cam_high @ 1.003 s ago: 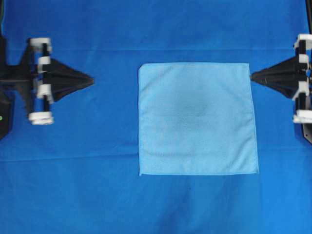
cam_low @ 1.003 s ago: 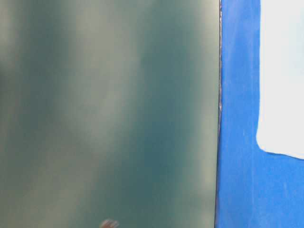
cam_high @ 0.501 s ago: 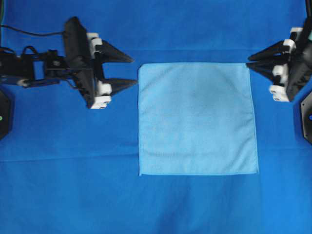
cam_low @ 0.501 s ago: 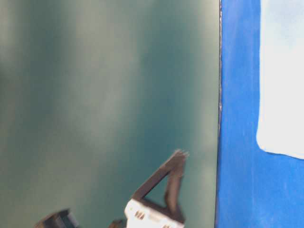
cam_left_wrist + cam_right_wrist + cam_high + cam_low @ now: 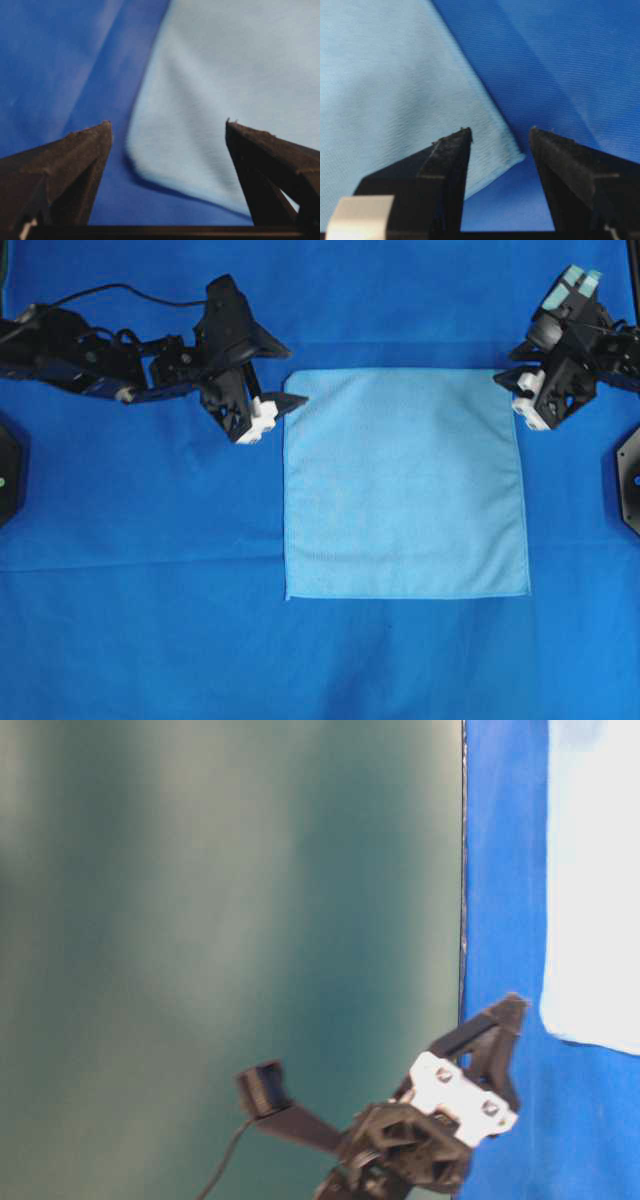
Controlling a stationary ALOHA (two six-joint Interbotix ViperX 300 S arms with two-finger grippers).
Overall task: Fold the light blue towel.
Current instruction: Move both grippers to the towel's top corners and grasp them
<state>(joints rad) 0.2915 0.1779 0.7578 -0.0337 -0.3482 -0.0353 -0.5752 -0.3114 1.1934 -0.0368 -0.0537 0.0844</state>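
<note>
Royal-blue sheet (image 5: 150,620) covers the whole table, and the light blue towel (image 5: 405,483) lies flat and unfolded in its middle, near edge straight. At the far edge, each far corner has its own arm beside it. The left gripper (image 5: 280,375) stands with jaws wide apart and empty, the far-left corner between its fingers in the wrist view. The right gripper (image 5: 508,365), also spread and empty, hangs beside the far-right corner.

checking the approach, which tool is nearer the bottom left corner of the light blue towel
Left. The left tool sits at the towel's top left corner, directly above that bottom corner; the right tool is at the top right corner, diagonally opposite.
</note>
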